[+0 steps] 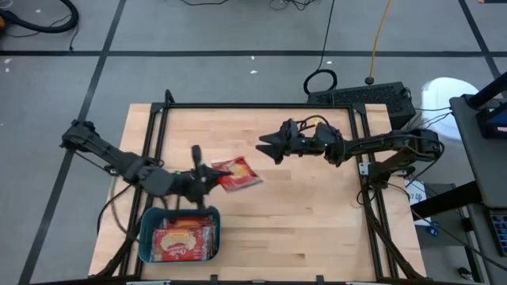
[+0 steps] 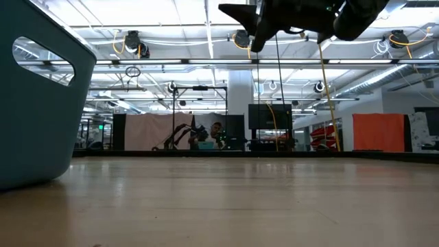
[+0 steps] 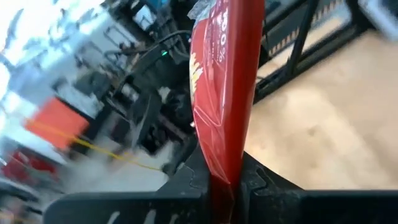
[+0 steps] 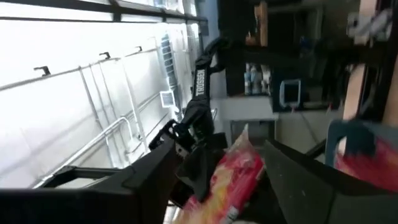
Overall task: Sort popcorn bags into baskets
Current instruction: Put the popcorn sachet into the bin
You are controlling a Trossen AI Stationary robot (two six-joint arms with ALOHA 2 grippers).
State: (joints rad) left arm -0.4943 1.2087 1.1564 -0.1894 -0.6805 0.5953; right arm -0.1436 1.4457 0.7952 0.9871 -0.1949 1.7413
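A red popcorn bag (image 1: 240, 174) hangs over the middle of the table with my left gripper (image 1: 212, 177) shut on it. In the left wrist view the bag (image 3: 224, 93) stands edge-on out of the fingers. My right gripper (image 1: 265, 146) hovers open just beyond the bag, toward the far right, with nothing between its fingers. Its wrist view looks past them at the bag (image 4: 236, 177). The teal basket (image 1: 146, 237) stands at the table's near left edge. Red popcorn bags (image 1: 184, 240) lie flat inside it. My left gripper pinches the bag's left end (image 3: 222, 177) between its two fingers. The fingers come about level from the table's left. The bag sticks out past the fingertips toward the right, clear of the table.
A black metal frame (image 1: 261, 106) runs along the table's edges. Bare wood (image 1: 317, 222) lies to the right of the basket. In the low view the basket wall (image 2: 34, 103) fills the left side, and the right gripper (image 2: 255, 27) hangs at the top.
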